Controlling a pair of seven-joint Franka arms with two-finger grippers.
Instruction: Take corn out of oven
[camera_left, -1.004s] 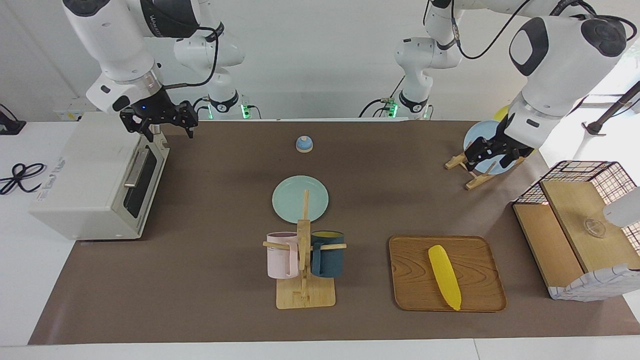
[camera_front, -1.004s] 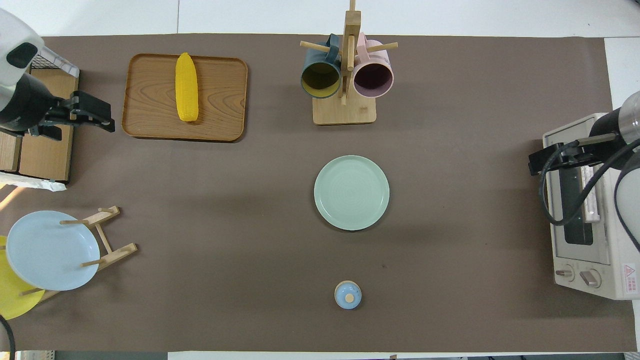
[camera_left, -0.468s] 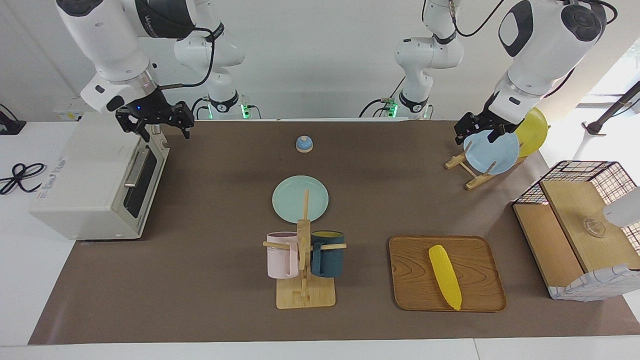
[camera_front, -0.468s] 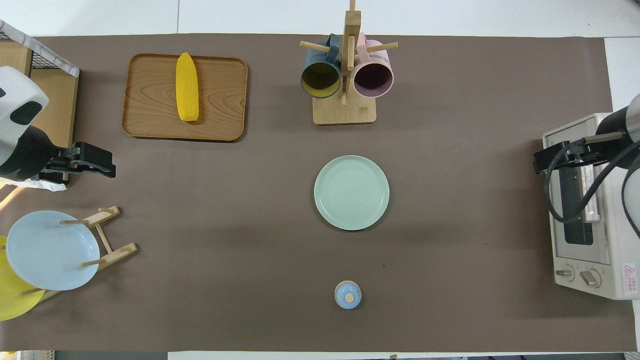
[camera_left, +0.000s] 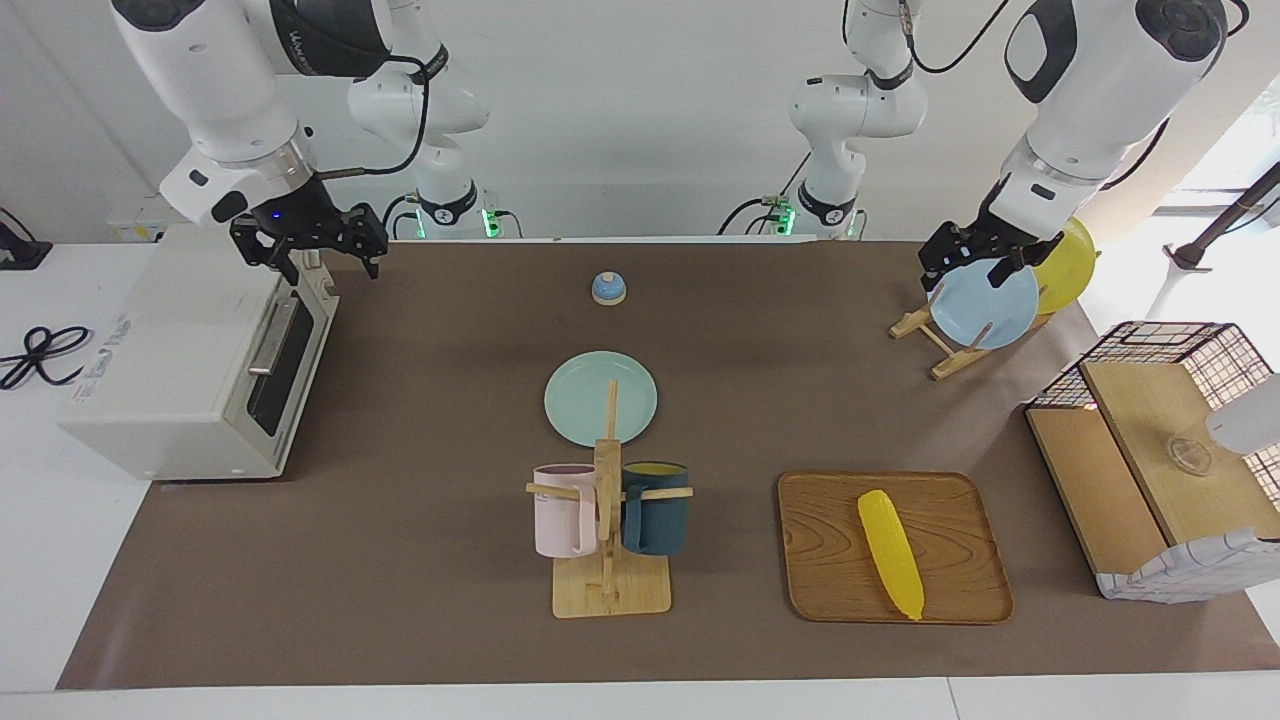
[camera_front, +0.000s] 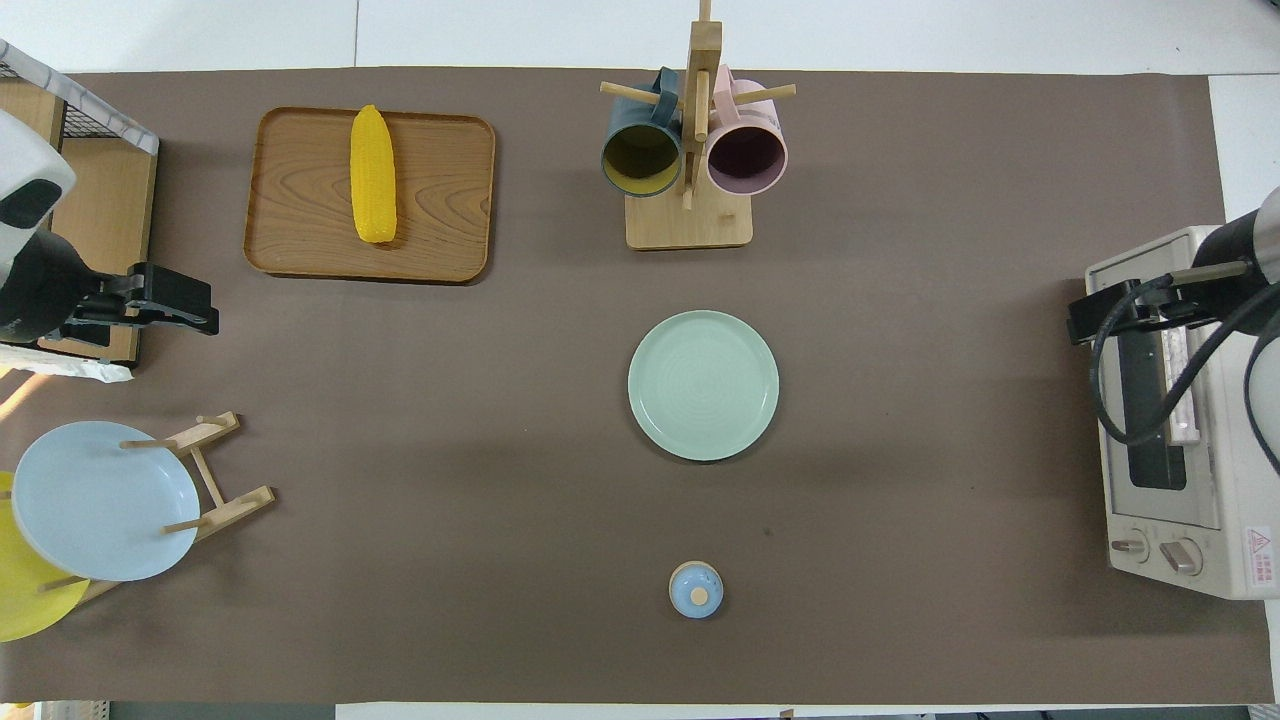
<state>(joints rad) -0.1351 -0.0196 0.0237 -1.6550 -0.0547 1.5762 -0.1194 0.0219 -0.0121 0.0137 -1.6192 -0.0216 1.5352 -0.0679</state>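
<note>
The yellow corn (camera_left: 890, 553) lies on a wooden tray (camera_left: 830, 540) toward the left arm's end of the table; it also shows in the overhead view (camera_front: 372, 173). The cream-white oven (camera_left: 170, 330) stands at the right arm's end with its door shut; it also shows in the overhead view (camera_front: 1215, 560). My right gripper (camera_left: 310, 245) is open and empty, just above the oven's top edge at the door (camera_front: 1085, 315). My left gripper (camera_left: 975, 268) is open and empty, raised over the mat between the plate rack and the wire-framed box (camera_front: 190, 305).
A green plate (camera_left: 600, 397) lies mid-table, with a mug rack (camera_left: 608, 520) holding two mugs farther from the robots. A small blue knobbed piece (camera_left: 608, 288) sits nearer the robots. A rack with a blue plate (camera_left: 985, 305) and a wire-framed wooden box (camera_left: 1160, 450) stand at the left arm's end.
My left gripper has pulled back toward the robots. My right gripper has stayed in place above the oven. The corn has not moved.
</note>
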